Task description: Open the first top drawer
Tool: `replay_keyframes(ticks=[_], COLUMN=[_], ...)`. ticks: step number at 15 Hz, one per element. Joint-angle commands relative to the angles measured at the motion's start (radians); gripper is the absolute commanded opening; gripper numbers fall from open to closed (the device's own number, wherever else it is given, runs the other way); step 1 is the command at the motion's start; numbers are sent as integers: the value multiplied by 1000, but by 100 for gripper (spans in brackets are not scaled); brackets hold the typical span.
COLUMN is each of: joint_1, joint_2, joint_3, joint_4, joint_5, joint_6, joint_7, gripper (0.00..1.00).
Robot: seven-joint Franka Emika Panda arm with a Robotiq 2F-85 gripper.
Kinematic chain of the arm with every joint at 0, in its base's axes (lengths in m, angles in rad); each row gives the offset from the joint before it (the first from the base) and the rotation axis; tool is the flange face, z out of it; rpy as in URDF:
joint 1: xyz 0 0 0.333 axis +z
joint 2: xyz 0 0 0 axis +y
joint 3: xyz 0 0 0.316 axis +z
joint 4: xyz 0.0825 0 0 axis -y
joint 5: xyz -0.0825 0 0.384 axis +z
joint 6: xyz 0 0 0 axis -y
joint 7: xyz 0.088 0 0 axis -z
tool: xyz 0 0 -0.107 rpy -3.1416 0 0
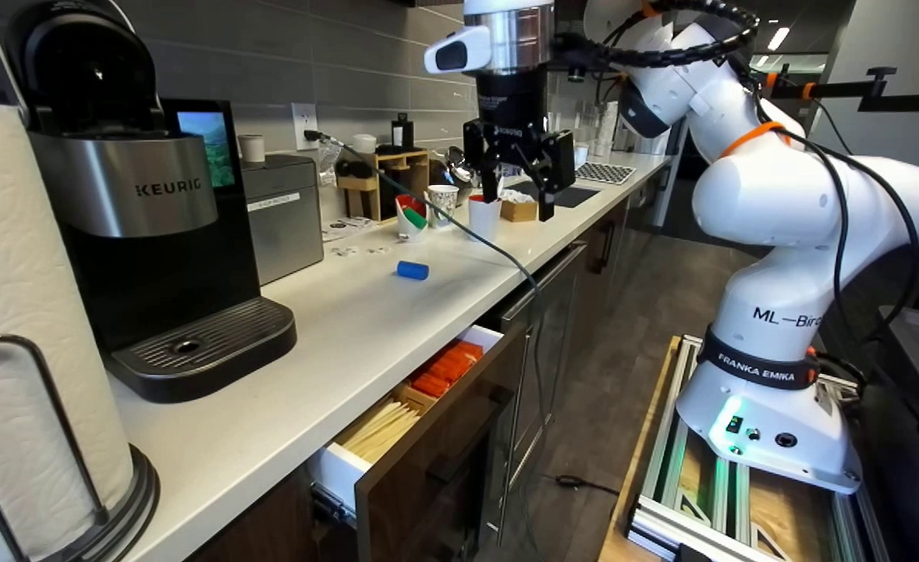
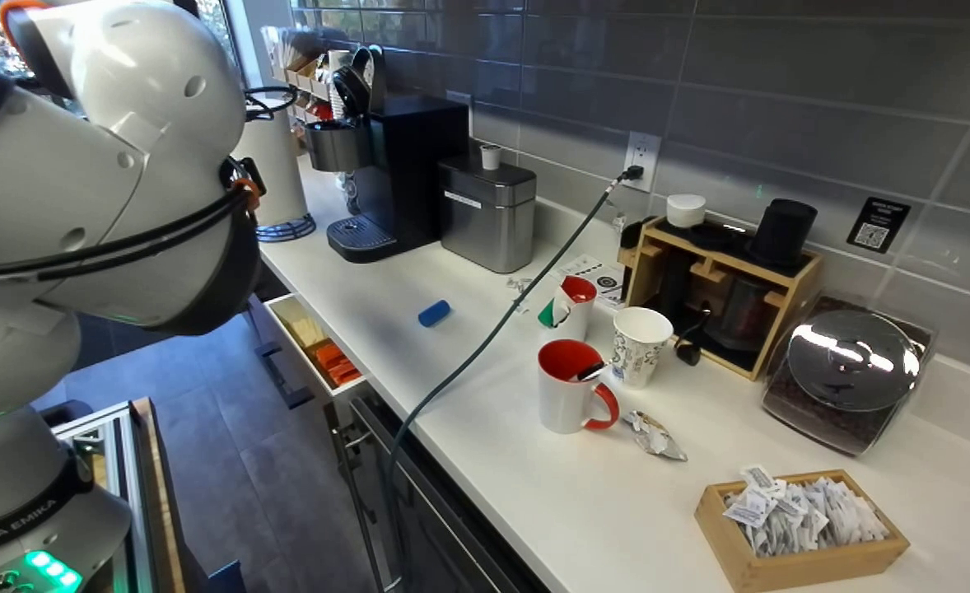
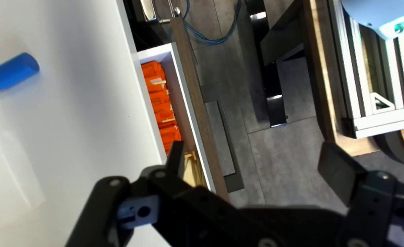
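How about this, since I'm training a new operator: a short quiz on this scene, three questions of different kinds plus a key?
1. Multiple choice. What colour is the cylinder lying on the counter?
A) green
B) blue
C) yellow

2. True or false. The top drawer stands open, and the claw is open and clear of it.

3. Fill in the gap. Beside the pale sticks, the top drawer holds ____ items.

Key:
1. B
2. True
3. orange-red
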Motion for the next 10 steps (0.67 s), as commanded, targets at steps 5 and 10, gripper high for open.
replay_keyframes(ticks=[5, 10], joint_1=[-90, -115], joint_2=[-31, -62], joint_3=[76, 73], joint_4=[-73, -104], joint_5=[51, 94], joint_6=[0, -5], joint_7=[405, 666], gripper=[100, 100])
